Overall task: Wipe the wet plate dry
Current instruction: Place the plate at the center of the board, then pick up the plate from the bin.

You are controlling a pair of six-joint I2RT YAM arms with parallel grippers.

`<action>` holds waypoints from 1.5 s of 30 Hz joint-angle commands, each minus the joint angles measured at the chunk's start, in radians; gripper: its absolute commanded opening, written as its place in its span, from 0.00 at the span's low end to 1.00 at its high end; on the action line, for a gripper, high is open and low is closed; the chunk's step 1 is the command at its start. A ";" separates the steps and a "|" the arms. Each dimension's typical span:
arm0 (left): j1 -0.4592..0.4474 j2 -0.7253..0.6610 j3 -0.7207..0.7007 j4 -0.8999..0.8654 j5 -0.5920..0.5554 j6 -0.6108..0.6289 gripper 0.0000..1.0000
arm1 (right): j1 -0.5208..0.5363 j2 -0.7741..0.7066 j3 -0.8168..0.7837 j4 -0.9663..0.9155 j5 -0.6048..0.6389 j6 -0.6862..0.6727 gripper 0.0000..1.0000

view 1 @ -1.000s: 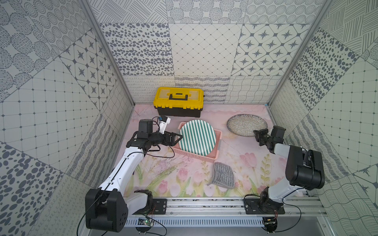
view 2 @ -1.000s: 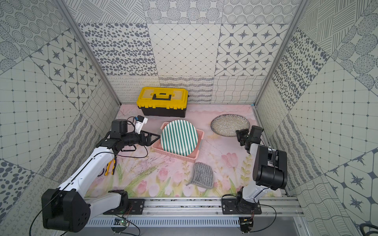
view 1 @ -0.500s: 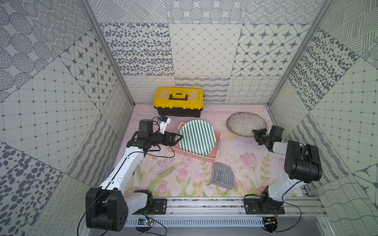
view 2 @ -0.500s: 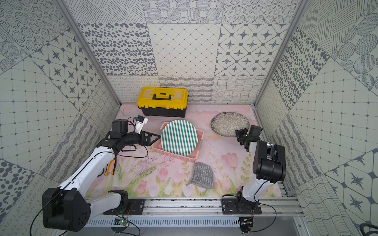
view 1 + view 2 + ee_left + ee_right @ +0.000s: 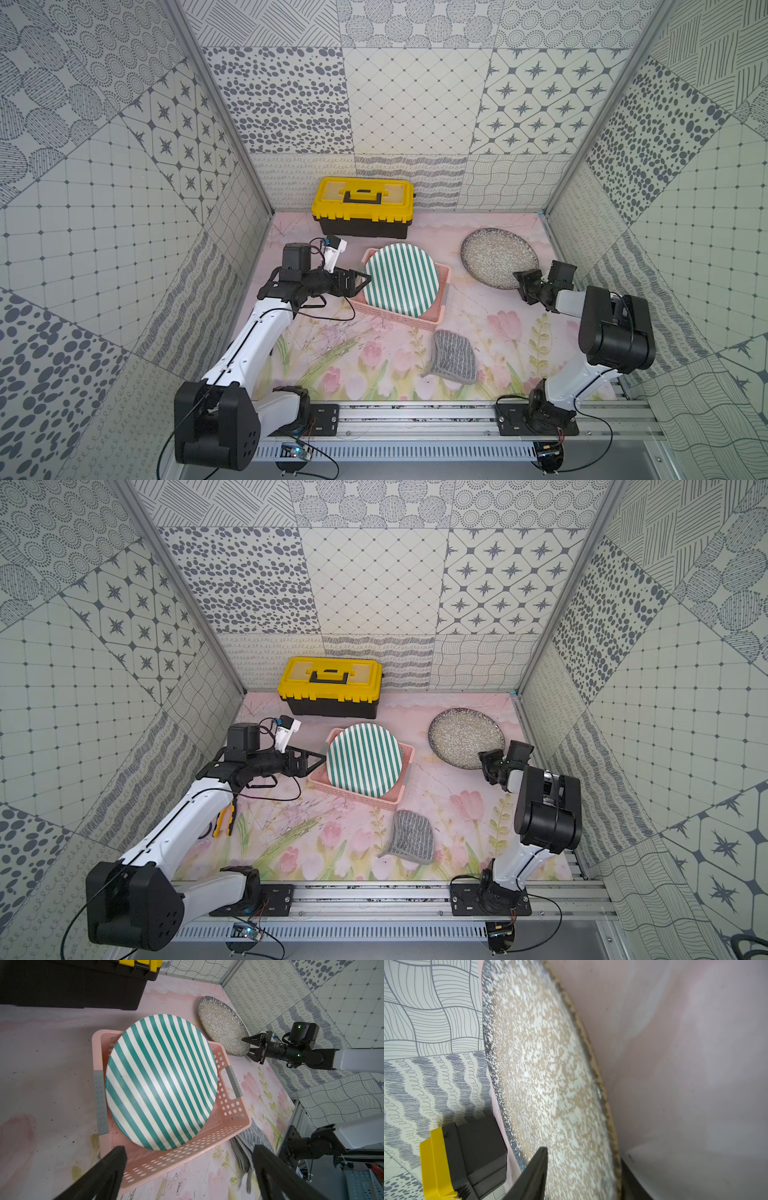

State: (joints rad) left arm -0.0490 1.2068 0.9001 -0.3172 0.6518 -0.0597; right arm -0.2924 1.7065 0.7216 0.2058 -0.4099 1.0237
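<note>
A speckled plate lies flat at the back right of the table. My right gripper is at its near rim, open, with one finger over the plate's face and the other under the rim. A green-and-white striped plate leans in a pink basket. My left gripper stands open beside the basket's left wall, holding nothing. A grey striped cloth lies folded on the table in front of the basket. Wetness does not show on either plate.
A yellow and black toolbox stands against the back wall. Yellow-handled pliers lie by the left wall under my left arm. Patterned walls close in three sides, and the right wall runs close behind the speckled plate.
My right gripper's jaws have spread apart at the speckled plate's rim, letting go of it. The plate's near rim, raised before, has come down to the table. The left arm has not moved.
</note>
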 commanded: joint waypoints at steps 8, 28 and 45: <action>0.013 0.020 -0.005 0.037 0.024 -0.004 1.00 | 0.016 -0.291 -0.008 -0.226 -0.039 -0.093 0.64; 0.013 0.057 -0.008 0.036 0.019 -0.005 1.00 | 0.702 -0.031 0.537 -0.664 0.003 -0.700 0.66; 0.013 0.063 -0.010 0.040 0.025 -0.009 1.00 | 0.771 0.172 0.657 -0.742 0.174 -0.824 0.66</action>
State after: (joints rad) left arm -0.0490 1.2629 0.8928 -0.3172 0.6544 -0.0689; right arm 0.4648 1.8420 1.3537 -0.5262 -0.2417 0.2367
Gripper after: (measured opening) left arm 0.997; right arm 0.663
